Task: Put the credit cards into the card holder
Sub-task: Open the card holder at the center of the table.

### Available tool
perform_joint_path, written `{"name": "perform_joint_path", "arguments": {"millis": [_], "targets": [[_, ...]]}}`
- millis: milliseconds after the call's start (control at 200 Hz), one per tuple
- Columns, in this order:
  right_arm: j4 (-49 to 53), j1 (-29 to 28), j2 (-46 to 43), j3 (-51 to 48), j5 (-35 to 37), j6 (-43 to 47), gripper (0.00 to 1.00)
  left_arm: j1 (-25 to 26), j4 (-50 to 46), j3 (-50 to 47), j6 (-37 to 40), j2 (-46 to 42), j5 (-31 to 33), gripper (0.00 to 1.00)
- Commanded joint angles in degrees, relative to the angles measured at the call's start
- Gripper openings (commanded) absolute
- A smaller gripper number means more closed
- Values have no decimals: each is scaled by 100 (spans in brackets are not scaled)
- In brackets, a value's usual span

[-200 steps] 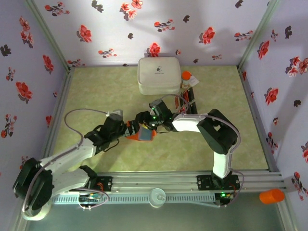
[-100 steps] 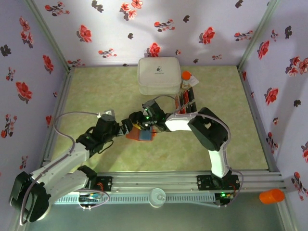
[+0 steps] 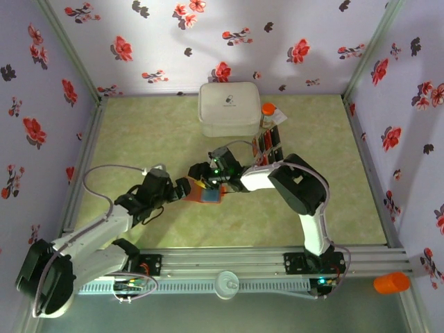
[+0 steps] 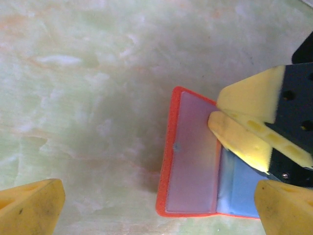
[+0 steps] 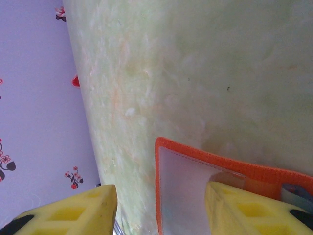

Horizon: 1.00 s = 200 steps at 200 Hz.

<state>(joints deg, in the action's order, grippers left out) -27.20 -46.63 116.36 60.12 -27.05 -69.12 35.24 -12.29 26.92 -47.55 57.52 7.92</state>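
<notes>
Your left gripper point(image 3: 183, 189) sits just at the near-left side of the bright orange folding wallet point(image 3: 207, 195), its yellow fingers point(image 4: 30, 205) spread wide with nothing between them. That wallet lies open and flat on the pale green marbled table point(image 3: 139, 139), clear window pocket and blue-grey lining facing up. Your right gripper point(image 3: 202, 183) hangs over the wallet's far edge, fingers also apart, one yellow fingertip point(image 5: 249, 208) over the window pocket. Far right of the wallet, well apart from it, thin red and black cards point(image 3: 268, 144) sit in a row; beyond the wallet is a large white rounded case point(image 3: 229, 109)
</notes>
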Motion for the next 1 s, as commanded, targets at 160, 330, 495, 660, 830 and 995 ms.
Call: {"name": "perform_joint_path", "arguments": {"millis": [160,330,495,660,830,995], "targets": [[508,136,-225,-375,-86,290,50,51,263,44,-26,279,-93,100],[914,197,-445,-553,-108,621,50,186,346,109,-9,450,-96,100],[934,216,-611,-746,-123,650,50,346,499,146,5,713,-96,100],[758,218,-626,-791,-83,520,50,539,596,248,129,1118,-46,100],[656,216,-611,-826,-71,446,50,708,577,394,401,1580,140,100],[605,216,-637,-866,-68,406,50,847,346,599,640,1967,506,100]]}}
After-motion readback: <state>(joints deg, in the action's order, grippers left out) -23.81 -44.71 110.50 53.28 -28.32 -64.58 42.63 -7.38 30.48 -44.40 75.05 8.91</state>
